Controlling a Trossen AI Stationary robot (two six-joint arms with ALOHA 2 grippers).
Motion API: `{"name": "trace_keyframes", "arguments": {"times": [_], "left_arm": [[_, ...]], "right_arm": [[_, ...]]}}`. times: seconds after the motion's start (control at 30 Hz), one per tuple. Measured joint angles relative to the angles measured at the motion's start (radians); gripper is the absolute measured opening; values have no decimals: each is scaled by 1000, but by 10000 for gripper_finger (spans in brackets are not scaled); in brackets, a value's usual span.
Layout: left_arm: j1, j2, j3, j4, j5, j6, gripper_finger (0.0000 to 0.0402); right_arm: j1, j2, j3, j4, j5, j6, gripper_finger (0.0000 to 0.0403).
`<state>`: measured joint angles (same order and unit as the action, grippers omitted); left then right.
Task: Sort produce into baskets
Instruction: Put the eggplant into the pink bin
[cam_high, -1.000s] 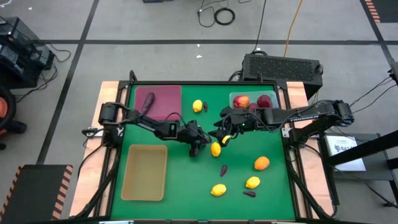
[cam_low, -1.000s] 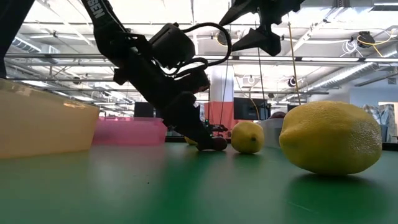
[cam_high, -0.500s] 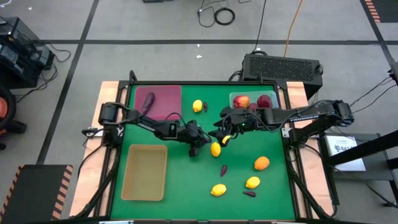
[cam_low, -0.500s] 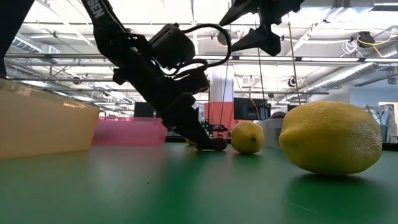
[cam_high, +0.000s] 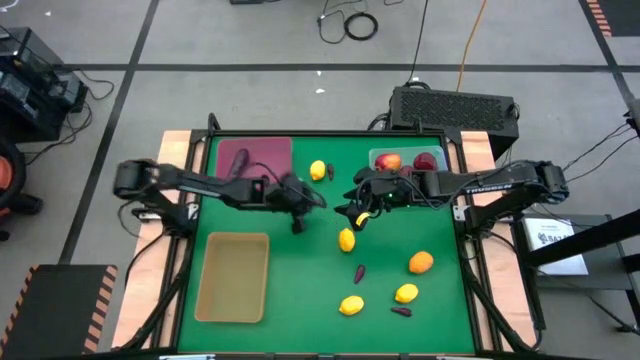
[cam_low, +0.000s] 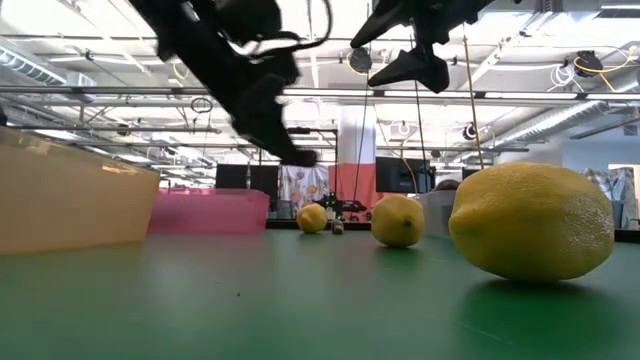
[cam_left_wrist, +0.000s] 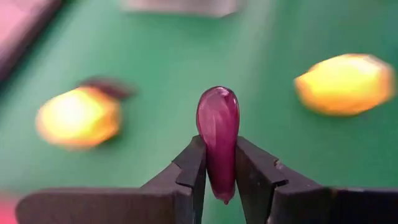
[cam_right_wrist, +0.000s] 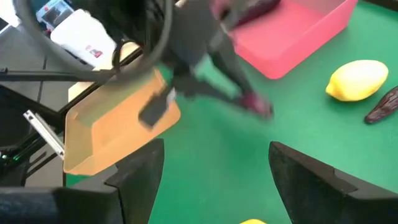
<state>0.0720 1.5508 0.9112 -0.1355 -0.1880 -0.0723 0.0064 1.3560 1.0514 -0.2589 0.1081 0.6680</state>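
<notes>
Pinching a dark purple vegetable (cam_left_wrist: 218, 140) between its two fingers (cam_left_wrist: 189, 171), your left gripper (cam_high: 297, 222) hangs above the green table (cam_high: 300, 300) near its middle, clear of the surface in the low view. The vegetable stands out past the fingertips, its rounded end forward.

From the table's centre, your maroon basket (cam_high: 262, 163) lies at 11 o'clock with one long purple vegetable (cam_high: 238, 163) in it. The tan-yellow basket (cam_high: 233, 277) sits at 8 o'clock. The clear basket (cam_high: 407, 161) is at 1 o'clock, holding red apples (cam_high: 388, 163).

Your right gripper (cam_high: 362, 215) is raised just right of centre, its fingers (cam_right_wrist: 140, 171) spread apart with nothing between them.

Loose produce: one lemon (cam_high: 318, 171) at 12 o'clock with a small purple piece (cam_high: 330, 172) just beside it, another lemon (cam_high: 346, 240) close to centre, a purple vegetable (cam_high: 359, 273) at 5 o'clock, the orange fruit (cam_high: 421, 262) at 4 o'clock, and two lemons (cam_high: 351, 305) with a purple vegetable (cam_high: 401, 311) near the 6 o'clock edge.
</notes>
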Motion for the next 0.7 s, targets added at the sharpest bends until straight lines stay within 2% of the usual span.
{"name": "trace_keyframes", "arguments": {"times": [0.17, 0.27, 0.5, 0.7], "left_arm": [[60, -165, 0, -258, -222, 0, 77], [116, -226, 0, -361, -292, 0, 77], [271, -263, -21, -475, -289, 0, 77], [404, -256, -57, -578, -153, -26, 77]], "right_arm": [[-25, 0, 0, 9, 0, 0, 279], [-39, 0, 0, 24, 0, 0, 279], [-40, 0, 0, 85, -1, -3, 279], [-38, 0, 0, 83, -1, -1, 279]]}}
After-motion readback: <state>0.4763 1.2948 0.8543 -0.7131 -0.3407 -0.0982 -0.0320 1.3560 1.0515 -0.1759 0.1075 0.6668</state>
